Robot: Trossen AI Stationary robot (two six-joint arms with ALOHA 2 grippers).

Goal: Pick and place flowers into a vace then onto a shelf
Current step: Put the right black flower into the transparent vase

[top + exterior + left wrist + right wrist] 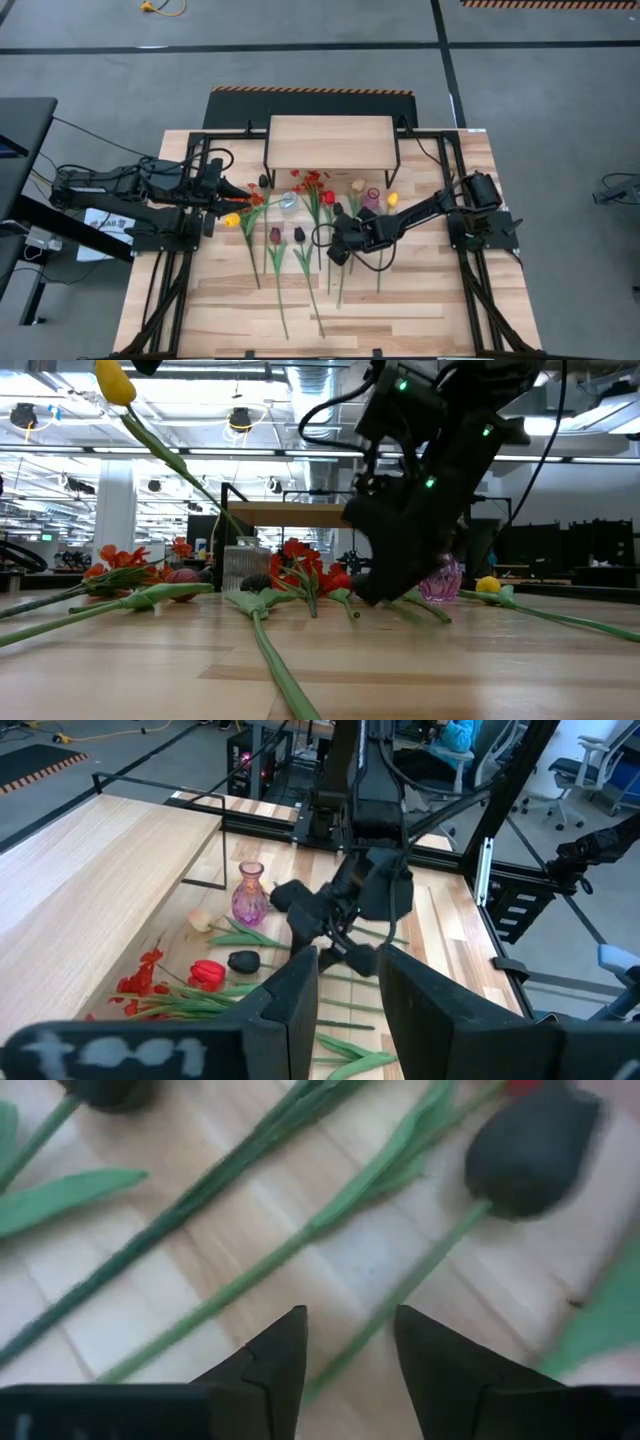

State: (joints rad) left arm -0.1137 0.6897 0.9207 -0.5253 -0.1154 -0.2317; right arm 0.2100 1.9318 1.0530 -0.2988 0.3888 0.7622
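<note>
Many long-stemmed flowers lie spread on the slatted table in front of the shelf. My right gripper points steeply down over them, open. Its fingers stand on either side of the green stem of a dark tulip and do not touch it. My left gripper waits high at the table's left, open, with nothing between its fingers. A yellow tulip is raised high beside it. Its stem slants down toward a clear glass vase. A pink vase stands near the shelf.
The shelf's black legs stand just behind the flowers. Red-orange sprays and another yellow tulip lie near the vases. The near half of the table holds only stem ends.
</note>
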